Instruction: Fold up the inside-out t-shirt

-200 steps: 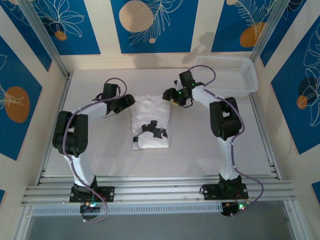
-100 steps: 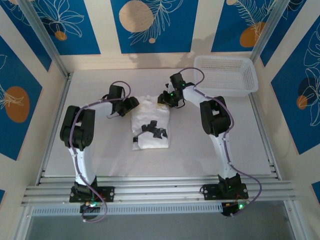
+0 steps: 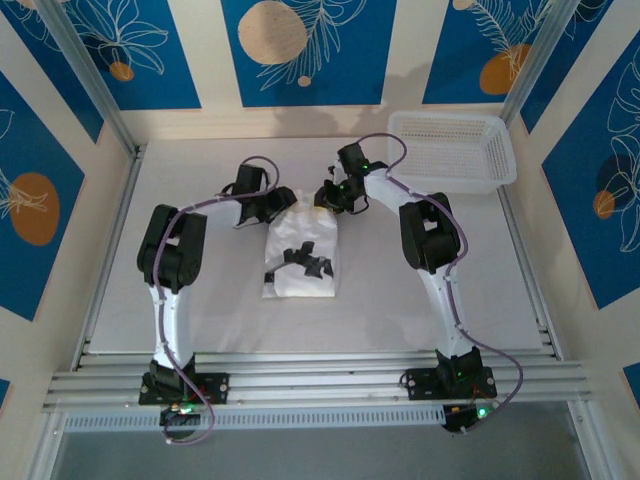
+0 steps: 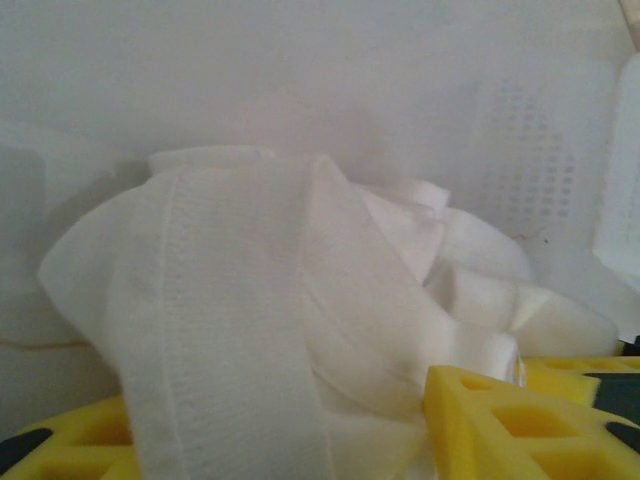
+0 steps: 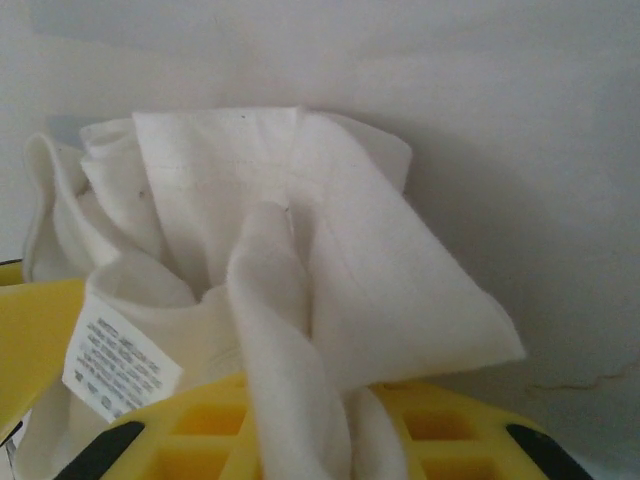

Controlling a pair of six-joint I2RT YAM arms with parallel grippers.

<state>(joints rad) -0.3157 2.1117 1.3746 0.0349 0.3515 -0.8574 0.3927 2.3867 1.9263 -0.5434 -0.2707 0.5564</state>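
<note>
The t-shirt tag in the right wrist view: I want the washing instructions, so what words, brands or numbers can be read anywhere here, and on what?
On the tag sewn into the t-shirt: several lines of small print, too blurred to read.
On the basket and the wall panels: no writing to be seen.

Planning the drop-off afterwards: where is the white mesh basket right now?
In the top view the basket sits at the table's far right corner, to the right of the right gripper and clear of the t-shirt.
</note>
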